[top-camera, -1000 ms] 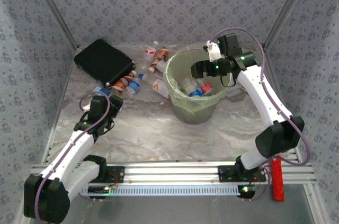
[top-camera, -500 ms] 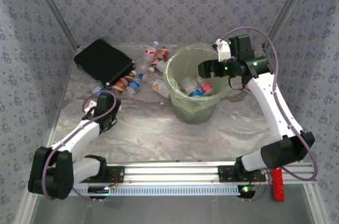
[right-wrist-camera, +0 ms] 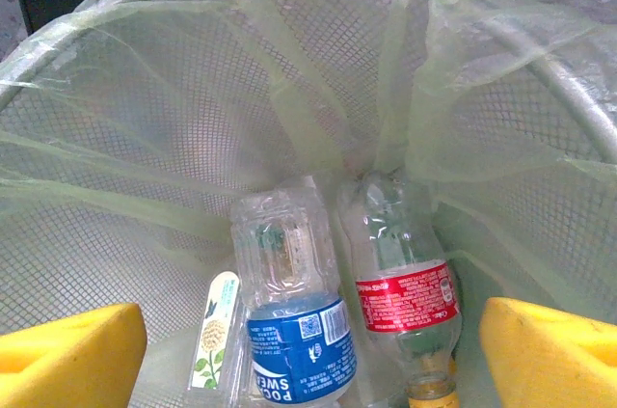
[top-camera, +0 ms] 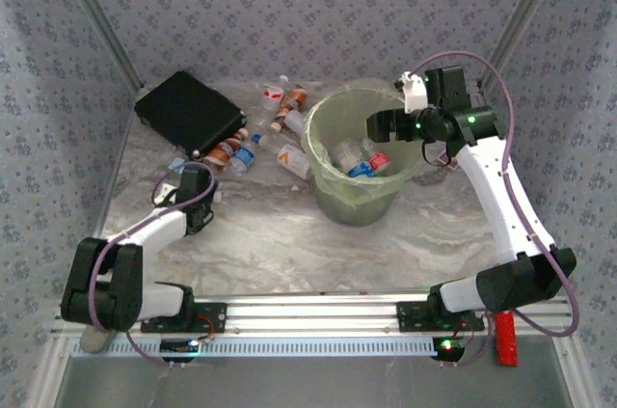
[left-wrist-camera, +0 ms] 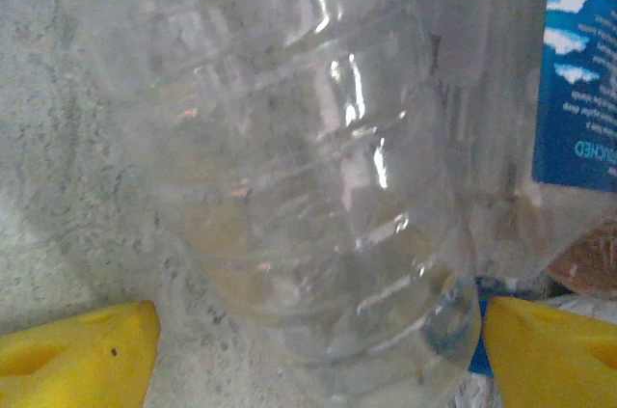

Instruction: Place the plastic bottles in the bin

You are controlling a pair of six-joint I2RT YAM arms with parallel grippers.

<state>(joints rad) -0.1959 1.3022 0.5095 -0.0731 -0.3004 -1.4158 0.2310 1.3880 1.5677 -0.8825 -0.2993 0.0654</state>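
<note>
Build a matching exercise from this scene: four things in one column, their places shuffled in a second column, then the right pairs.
Things
1. flat black case
2. red-label bottle
3. left claw
4. right claw

Places
A. above the bin, facing into it, fingers apart
B. far-left part of the table
C. lying inside the bin
D. low over the table, one finger on either side of a clear bottle

Pairs: 1-B, 2-C, 3-D, 4-A
</note>
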